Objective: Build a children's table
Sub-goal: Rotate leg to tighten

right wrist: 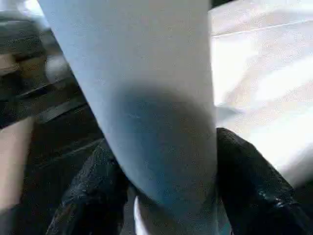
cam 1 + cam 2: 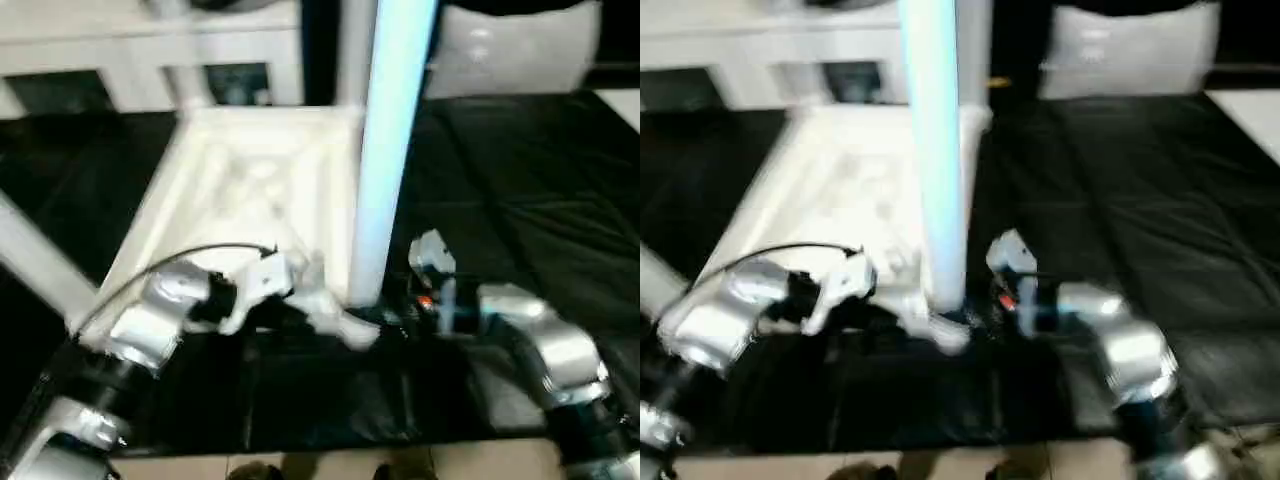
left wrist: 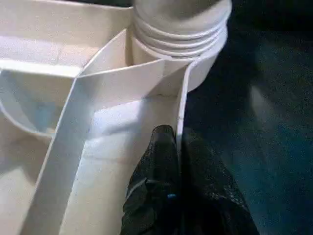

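The white table top [image 2: 250, 190] lies upside down on a black mat, its ribbed underside facing up. One white leg [image 2: 385, 150] stands upright in the near corner socket [image 3: 181, 29]. More legs show at the left [image 2: 40, 265] and at the back [image 2: 185, 70]. In the left wrist view my left gripper [image 3: 178, 147] is shut on the thin raised rim [image 3: 182, 105] just beside that socket, one finger on each side of the wall. My right gripper [image 1: 166, 196] wraps the upright leg [image 1: 146, 98] near its base, with black fingers [image 1: 254, 191] pressed against both sides.
A white cabinet [image 2: 150, 40] stands behind the table top. A grey-white cushion [image 2: 510, 50] lies at the back right. The black mat [image 2: 520, 200] stretches to the right. A light floor strip [image 2: 330, 465] runs along the mat's near edge.
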### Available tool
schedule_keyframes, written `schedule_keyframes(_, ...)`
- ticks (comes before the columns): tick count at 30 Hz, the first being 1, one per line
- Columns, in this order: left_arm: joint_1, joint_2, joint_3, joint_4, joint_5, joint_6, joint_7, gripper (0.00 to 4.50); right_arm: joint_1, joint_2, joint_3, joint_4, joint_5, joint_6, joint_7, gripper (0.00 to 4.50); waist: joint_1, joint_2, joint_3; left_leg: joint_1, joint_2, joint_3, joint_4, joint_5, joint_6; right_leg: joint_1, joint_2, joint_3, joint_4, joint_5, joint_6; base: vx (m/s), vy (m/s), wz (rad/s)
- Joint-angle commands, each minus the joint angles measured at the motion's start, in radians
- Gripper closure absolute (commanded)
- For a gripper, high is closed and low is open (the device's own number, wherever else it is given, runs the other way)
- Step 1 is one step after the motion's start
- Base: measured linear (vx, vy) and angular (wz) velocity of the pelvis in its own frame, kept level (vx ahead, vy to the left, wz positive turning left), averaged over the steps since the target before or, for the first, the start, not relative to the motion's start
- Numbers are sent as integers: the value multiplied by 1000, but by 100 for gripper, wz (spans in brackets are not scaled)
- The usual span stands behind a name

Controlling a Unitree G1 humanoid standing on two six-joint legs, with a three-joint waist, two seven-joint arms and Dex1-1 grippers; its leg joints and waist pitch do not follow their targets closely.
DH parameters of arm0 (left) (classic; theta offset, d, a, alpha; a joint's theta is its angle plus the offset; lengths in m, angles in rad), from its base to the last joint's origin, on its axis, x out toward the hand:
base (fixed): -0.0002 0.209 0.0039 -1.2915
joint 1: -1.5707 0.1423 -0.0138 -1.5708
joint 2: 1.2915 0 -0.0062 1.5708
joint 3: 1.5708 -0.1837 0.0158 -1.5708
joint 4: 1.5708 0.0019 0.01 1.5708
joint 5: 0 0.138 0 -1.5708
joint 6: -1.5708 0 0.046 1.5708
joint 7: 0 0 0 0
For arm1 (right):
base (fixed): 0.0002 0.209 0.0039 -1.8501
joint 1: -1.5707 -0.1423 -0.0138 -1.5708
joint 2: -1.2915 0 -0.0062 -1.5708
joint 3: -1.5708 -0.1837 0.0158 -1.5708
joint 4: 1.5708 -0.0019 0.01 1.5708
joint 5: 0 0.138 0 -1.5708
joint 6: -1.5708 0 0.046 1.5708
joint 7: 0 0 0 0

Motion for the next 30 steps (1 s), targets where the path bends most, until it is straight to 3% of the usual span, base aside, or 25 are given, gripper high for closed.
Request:
schedule_keyframes(1,21,-103,-28,-53,-15,79,118,450,23,101,87,-16,3,43,-86,228,4,-11,-47,0,49,-22,-80,-199,21,45,-81,47,-95,-351,-196,0,0,0)
schedule_keyframes(4,23,-138,-26,-69,-5,123,171,450,28,139,88,-20,-15,46,-149,236,1,-12,-47,2,44,-21,-78,-200,35,40,-77,48,-103,-376,-177,0,0,0)
schedule_keyframes(5,5,-202,-23,-55,14,161,253,450,12,216,77,10,-46,43,-267,237,-3,-9,-45,1,45,-20,-80,-195,33,37,-75,48,-102,-370,-177,0,0,0)
schedule_keyframes(10,-40,-304,-37,-21,90,232,410,450,-17,342,70,72,-134,32,-480,239,-16,-8,-45,3,42,-24,-83,-223,19,33,-73,47,-109,-413,-150,0,0,0)
schedule_keyframes(14,-54,-340,-54,-16,108,251,449,450,-25,369,65,89,-171,9,-546,239,-19,-6,-47,0,42,-26,-84,-227,25,35,-74,48,-108,-375,-148,0,0,0)
schedule_keyframes(15,-55,-345,-57,-15,111,250,450,450,-22,375,51,88,-172,-7,-548,239,-18,4,-48,0,43,-25,-83,-225,27,35,-74,49,-106,-354,-152,0,0,0)
schedule_keyframes(16,-55,-345,-57,-15,111,250,450,450,-22,375,51,88,-172,-7,-548,239,-19,-1,-50,0,42,-24,-82,-223,31,36,-73,49,-109,-341,-153,0,0,0)
schedule_keyframes(17,-54,-342,-60,-15,113,245,443,450,-18,374,39,83,-165,-14,-542,189,-19,-3,-50,-4,41,-25,-83,-212,37,40,-73,48,-105,-316,-158,0,0,0)
schedule_keyframes(22,-36,-262,-62,-33,108,187,352,450,22,286,-18,24,-110,-73,-428,147,-15,2,-60,-4,43,-24,-79,-172,63,47,-74,45,-99,-228,-180,0,0,0)
schedule_keyframes(26,-21,-200,-60,-42,95,147,282,450,39,201,-32,-2,-71,-108,-307,130,-9,4,-75,-9,44,-22,-64,-47,114,60,-74,42,-72,29,-239,0,0,0)
schedule_keyframes(27,-12,-157,-65,-43,82,104,217,450,44,143,-38,-14,-48,-117,-224,107,-7,5,-78,-8,43,-22,-59,-15,133,62,-74,41,-65,97,-255,0,0,0)
schedule_keyframes(30,-5,-117,-71,-44,65,61,149,450,46,93,-47,-21,-28,-123,-149,94,0,6,-79,-8,45,-21,-55,-3,176,62,-76,37,-61,142,-276,0,0,0)
